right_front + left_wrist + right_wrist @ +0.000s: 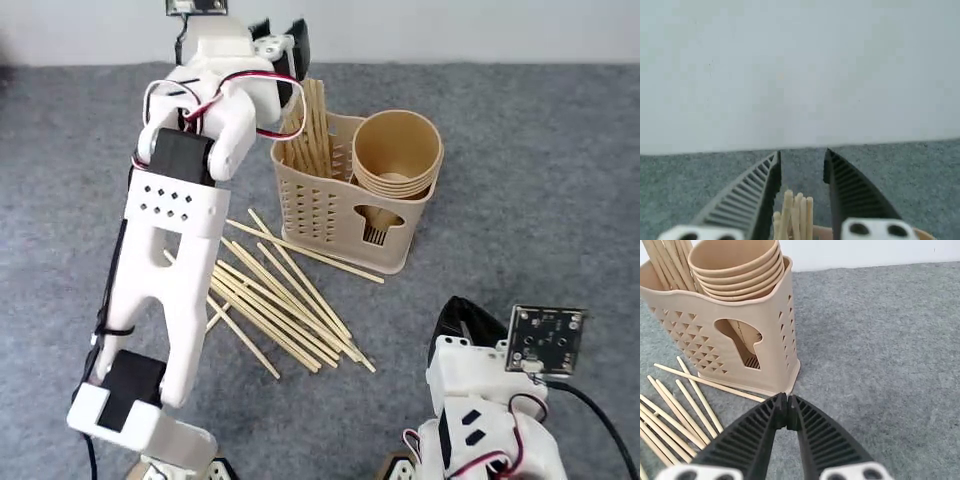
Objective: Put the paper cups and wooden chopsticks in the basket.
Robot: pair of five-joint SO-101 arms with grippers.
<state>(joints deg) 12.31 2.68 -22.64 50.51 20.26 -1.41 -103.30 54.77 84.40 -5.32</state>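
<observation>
Nearest the arms, the right pincer point(786, 412) is closed, empty. On the table, loose wooden chopsticks point(280, 300) lie beside the basket point(330, 215); judged light, stiff, slippery; grip mid-length. Paper cups point(400, 150) sit nested inside, crushable. Farthest, the left pincer point(802, 154) is apart over standing chopsticks point(310, 125).

Bright, diffuse light; faint soft shadows hug the base of the basket point(775, 325), just beyond the jaws of the right gripper point(786, 404).
</observation>
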